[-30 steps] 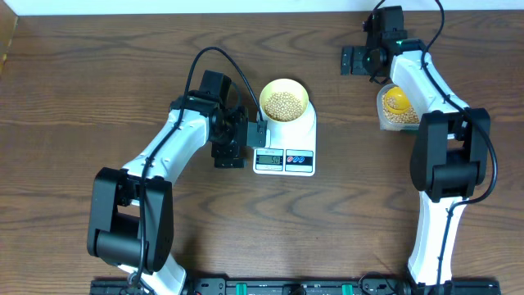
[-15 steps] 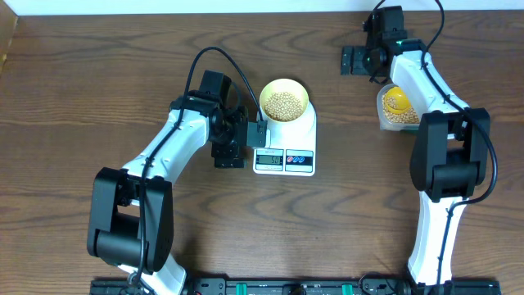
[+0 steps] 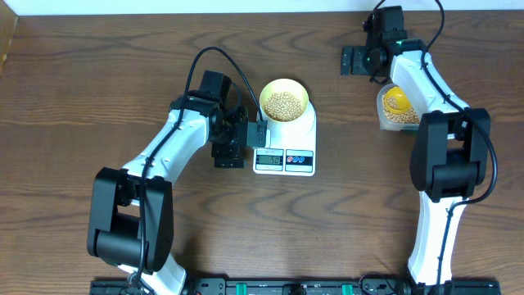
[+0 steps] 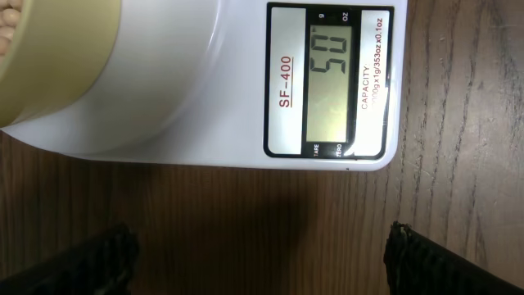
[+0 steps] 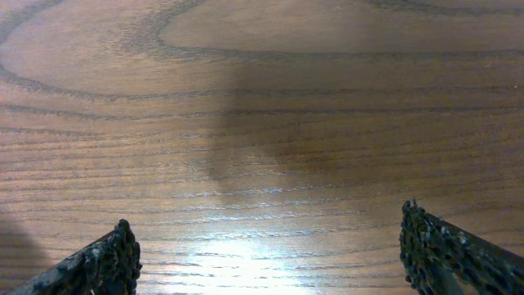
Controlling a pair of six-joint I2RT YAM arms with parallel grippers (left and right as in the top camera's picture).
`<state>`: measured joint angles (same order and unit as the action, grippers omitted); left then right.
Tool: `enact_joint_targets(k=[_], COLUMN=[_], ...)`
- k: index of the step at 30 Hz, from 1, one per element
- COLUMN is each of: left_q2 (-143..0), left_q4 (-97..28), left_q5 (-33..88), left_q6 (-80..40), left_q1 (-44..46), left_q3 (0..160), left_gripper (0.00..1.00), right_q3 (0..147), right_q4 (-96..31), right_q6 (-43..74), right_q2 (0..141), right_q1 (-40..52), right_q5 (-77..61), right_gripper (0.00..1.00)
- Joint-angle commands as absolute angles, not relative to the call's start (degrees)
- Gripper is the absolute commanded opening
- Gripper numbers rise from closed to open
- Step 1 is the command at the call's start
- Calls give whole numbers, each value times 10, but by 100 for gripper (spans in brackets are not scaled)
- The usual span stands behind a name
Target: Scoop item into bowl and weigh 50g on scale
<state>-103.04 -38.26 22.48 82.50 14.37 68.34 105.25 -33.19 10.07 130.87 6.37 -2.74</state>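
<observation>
The pale yellow-green bowl (image 3: 284, 100) holds beige beans (image 3: 284, 104) and stands on the white scale (image 3: 284, 152). In the left wrist view the scale (image 4: 205, 98) shows its display (image 4: 329, 82) reading 50, and the bowl's side (image 4: 57, 57) shows at the upper left. My left gripper (image 3: 246, 139) is open and empty just left of the scale; its fingertips (image 4: 262, 258) frame bare wood. My right gripper (image 3: 354, 60) is open and empty at the back right, over bare wood (image 5: 266, 250).
A clear plastic tub (image 3: 397, 108) with more beans and a yellow scoop (image 3: 396, 100) stands at the right, under my right arm. The table's far edge runs just behind the right gripper.
</observation>
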Motion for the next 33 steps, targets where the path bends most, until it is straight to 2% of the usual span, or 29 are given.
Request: enact_joint_targets(k=[1, 22, 29, 33], left_q2=[-1018, -1018, -1018, -1018], left_q4=[-382, -382, -383, -383], left_q5=[224, 224, 224, 224], left_q6=[820, 820, 820, 820], left_q1=[145, 145, 145, 145], left_q3=[677, 677, 677, 677], left_gripper=[98, 98, 98, 98], right_q3=[1052, 1052, 1052, 1052], right_q4=[-332, -332, -437, -446], right_q6=[107, 107, 107, 107], right_q2=[1310, 1310, 1310, 1314], right_q1=[69, 69, 69, 69], right_q5=[-20, -20, -21, -20], right_gripper=[99, 99, 99, 99])
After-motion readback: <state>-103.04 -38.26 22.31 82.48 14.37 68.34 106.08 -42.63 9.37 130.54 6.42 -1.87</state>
